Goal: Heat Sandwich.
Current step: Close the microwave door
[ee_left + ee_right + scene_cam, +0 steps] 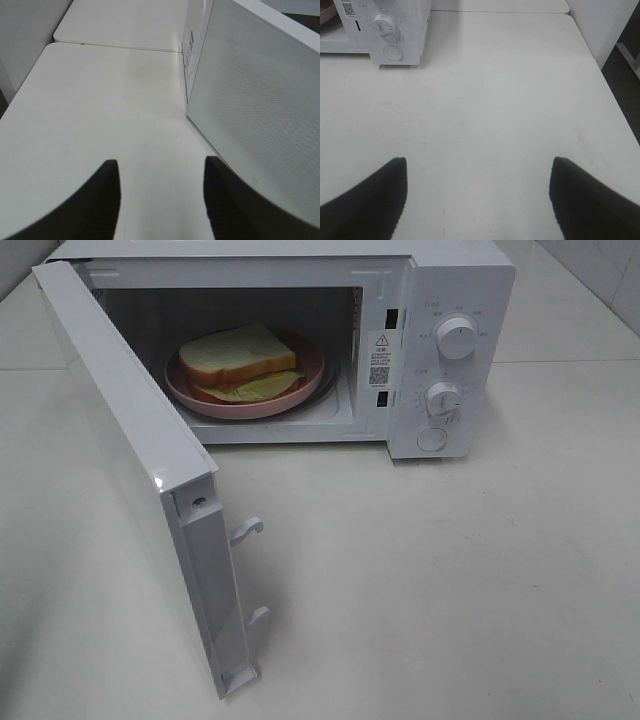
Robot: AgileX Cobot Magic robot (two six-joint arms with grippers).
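While the high camera looks straight into the open microwave [460,280], neither of my wrist cameras reaches its inside. From up there I see the sandwich [243,360] lying on a round pink plate [250,410] inside the cavity, with pale green leaves poking out beneath the top slice of white bread. The door [120,440] stands swung wide on the left, its white latch hooks [246,531] jutting from its edge above the table [450,590]. That view shows neither of my grippers.

My left wrist camera supplies one of them: my left gripper [161,200], its two dark fingers apart with only bare tabletop between them, pinching nothing. It sits just beside the door's outer face, whose dotted panel fills one side of that picture. I cannot tell whether a finger touches it.

My right wrist camera shows my right gripper [477,200] spread wide, nothing held, over the tabletop and well apart from the microwave's control panel, where a knob [383,25] and a round button [393,52] are visible.
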